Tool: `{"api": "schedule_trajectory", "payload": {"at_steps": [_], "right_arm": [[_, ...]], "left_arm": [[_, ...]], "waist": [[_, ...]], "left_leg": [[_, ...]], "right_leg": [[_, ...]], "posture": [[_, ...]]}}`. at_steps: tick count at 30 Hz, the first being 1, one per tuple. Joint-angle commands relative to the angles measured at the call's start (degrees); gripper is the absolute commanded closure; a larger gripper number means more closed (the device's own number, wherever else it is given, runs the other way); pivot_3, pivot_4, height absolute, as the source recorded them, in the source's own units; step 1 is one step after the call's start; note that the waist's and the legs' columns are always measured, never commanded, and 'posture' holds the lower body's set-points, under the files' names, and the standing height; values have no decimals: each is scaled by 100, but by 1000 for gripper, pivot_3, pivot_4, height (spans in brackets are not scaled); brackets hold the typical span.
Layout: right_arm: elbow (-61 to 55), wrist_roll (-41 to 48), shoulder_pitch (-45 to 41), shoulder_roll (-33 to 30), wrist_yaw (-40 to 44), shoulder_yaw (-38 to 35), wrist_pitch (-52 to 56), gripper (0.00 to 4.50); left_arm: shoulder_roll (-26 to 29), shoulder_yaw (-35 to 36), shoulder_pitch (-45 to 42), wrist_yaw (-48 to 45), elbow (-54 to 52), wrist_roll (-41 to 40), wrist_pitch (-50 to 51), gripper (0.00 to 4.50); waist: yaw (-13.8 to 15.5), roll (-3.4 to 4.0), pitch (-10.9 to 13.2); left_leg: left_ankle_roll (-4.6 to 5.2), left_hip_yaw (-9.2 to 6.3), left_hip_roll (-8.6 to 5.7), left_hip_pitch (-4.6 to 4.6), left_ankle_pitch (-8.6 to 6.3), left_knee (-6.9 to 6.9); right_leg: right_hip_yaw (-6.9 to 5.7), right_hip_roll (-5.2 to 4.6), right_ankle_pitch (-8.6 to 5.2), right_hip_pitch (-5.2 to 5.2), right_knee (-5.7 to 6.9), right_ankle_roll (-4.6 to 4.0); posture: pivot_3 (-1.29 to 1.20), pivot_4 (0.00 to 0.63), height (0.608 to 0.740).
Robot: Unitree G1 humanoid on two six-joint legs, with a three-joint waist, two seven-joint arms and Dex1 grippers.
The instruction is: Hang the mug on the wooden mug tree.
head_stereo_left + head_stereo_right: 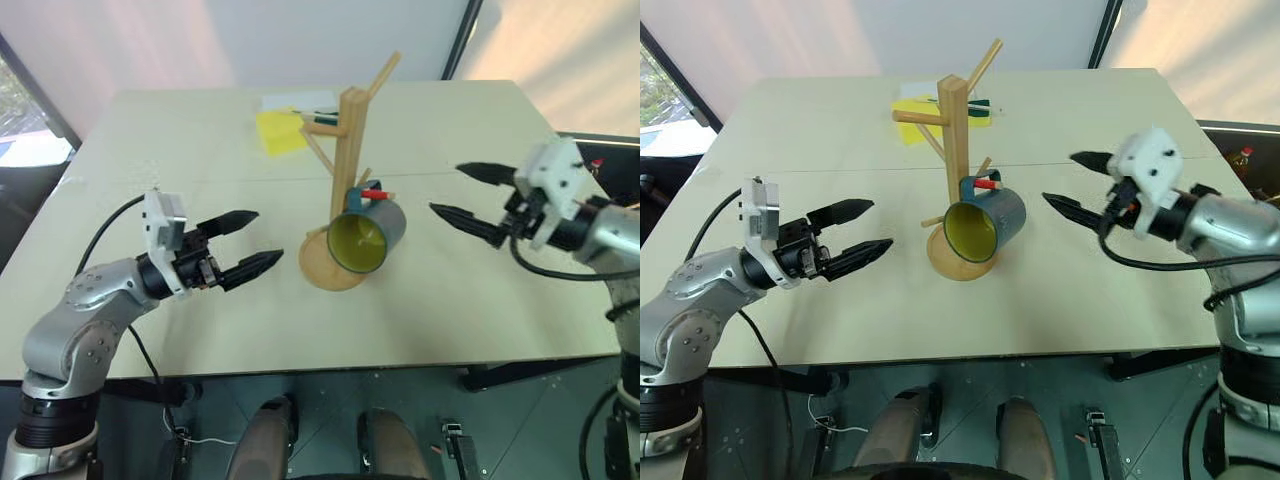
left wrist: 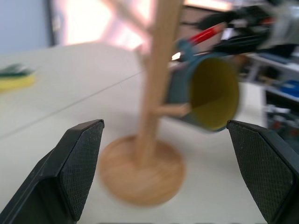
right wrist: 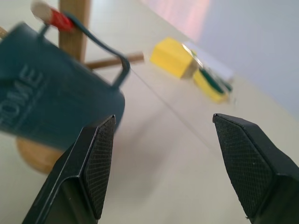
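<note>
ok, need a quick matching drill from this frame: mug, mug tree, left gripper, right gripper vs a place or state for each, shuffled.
Things:
1. mug
2. mug tree
3. left gripper
4. right gripper

Places or states:
A. open, on the mug's closed bottom side
B. hangs by its handle on a red-tipped peg
C. open, facing the mug's yellow mouth side
D. stands upright on the table

Pairs: 1-B, 2-D, 3-C, 4-A

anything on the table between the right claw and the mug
No: in the left eye view, bare tabletop separates the open right claw from the blue-grey, yellow-lined ceramic mug.
</note>
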Motion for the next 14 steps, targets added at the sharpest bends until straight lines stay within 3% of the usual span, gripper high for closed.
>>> {"api": "schedule_trajectory", "payload": {"at_steps": [1, 6, 14], "right_arm": [[526, 125, 467, 557, -310, -377, -438, 1059], [1393, -222, 730, 1324, -816, -267, -1290, 1059], [2160, -331, 796, 1712, -875, 9, -2028, 1059]], "left_arm": [[-260, 159, 221, 478, 418, 616, -567, 0], [-662, 219, 576, 1072, 1091, 1385, -1258, 0], [-901, 382, 919, 1305, 1373, 1614, -1675, 0]], "waist": [[7, -6, -4], [2, -5, -4], [17, -5, -4]], "left_leg": [[0, -1, 2, 2, 0, 4], [0, 6, -2, 0, 0, 3], [-1, 5, 0, 0, 0, 2]], "right_leg": [[0, 1, 0, 2, 1, 0], [7, -2, 1, -2, -3, -1], [8, 0, 2, -5, 1, -1]], "posture": [[0, 150, 740], [0, 150, 740], [0, 150, 740]]}}
